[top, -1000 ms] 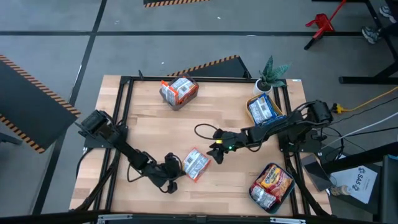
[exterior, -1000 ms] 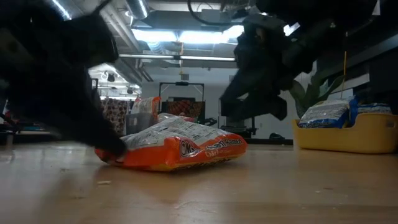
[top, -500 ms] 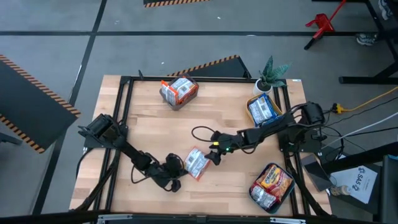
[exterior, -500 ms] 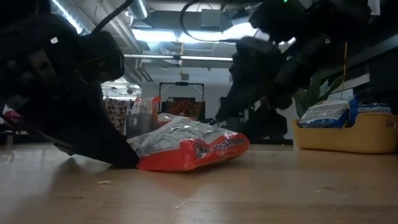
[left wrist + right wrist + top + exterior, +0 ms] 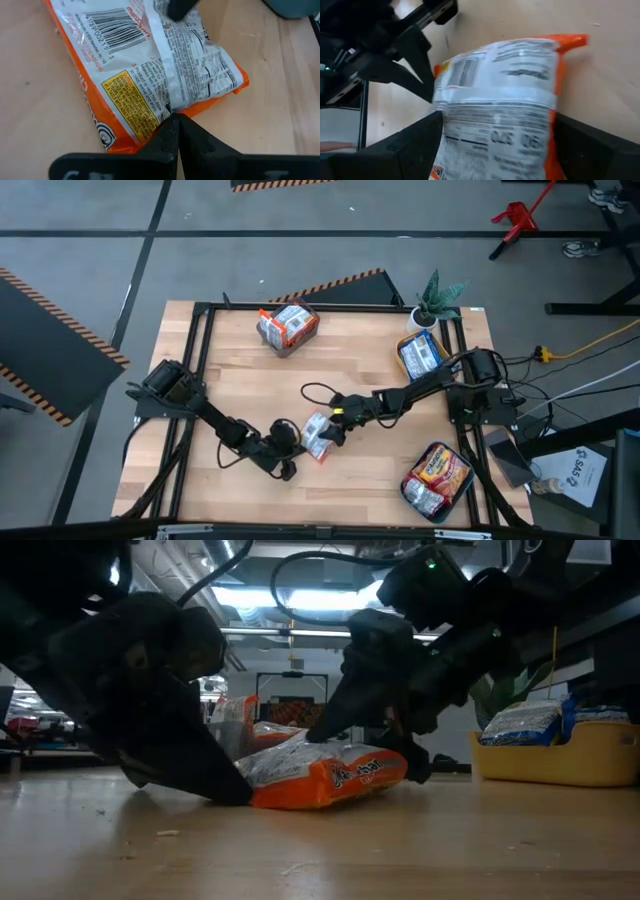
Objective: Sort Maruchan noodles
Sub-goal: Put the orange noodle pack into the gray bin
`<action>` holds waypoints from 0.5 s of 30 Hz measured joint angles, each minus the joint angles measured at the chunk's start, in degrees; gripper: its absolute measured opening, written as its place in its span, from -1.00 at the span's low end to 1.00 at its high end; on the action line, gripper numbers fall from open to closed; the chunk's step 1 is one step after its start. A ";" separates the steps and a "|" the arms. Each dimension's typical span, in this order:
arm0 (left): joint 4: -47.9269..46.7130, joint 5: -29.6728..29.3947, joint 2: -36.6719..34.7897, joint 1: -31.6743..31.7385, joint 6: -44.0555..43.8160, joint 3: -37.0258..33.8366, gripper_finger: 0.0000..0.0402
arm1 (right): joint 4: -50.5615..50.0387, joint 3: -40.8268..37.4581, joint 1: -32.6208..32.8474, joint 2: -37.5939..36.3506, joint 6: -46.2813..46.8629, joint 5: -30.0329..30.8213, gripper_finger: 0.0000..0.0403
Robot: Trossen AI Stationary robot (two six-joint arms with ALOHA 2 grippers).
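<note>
Right now one orange noodle packet [image 5: 316, 436] lies printed-back-up on the wooden table [image 5: 240, 380], a little near of its middle, caught between the two grippers. From the left, the left gripper [image 5: 293, 442] has its fingers pressed together, holding nothing; in the left wrist view their joined tips [image 5: 173, 121] touch the packet's [image 5: 150, 70] near edge. From the right, the right gripper [image 5: 330, 430] stands with its fingers spread wide. In the right wrist view the packet [image 5: 505, 110] sits between those two fingers, one on each side of it, not yet clamped. From the low view, this gripper [image 5: 385, 745] bears down over the packet's [image 5: 325, 775] far right end.

Other packets sit in containers: a grey one [image 5: 288, 326] at the far edge, a yellow one [image 5: 421, 356] at the far right, and another [image 5: 437, 476] at the near right.
</note>
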 joint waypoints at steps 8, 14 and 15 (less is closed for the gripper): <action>0.50 0.24 0.09 2.13 1.04 -0.07 -1.00 | 0.14 4.34 -0.02 3.19 -1.49 -5.17 0.66; 1.41 0.02 0.15 2.71 1.36 -0.17 -1.00 | -1.04 5.89 0.07 3.93 -1.51 -4.77 0.36; 1.46 0.04 0.15 2.70 1.36 -0.16 -1.00 | -1.02 5.89 0.09 3.93 -1.51 -4.36 0.29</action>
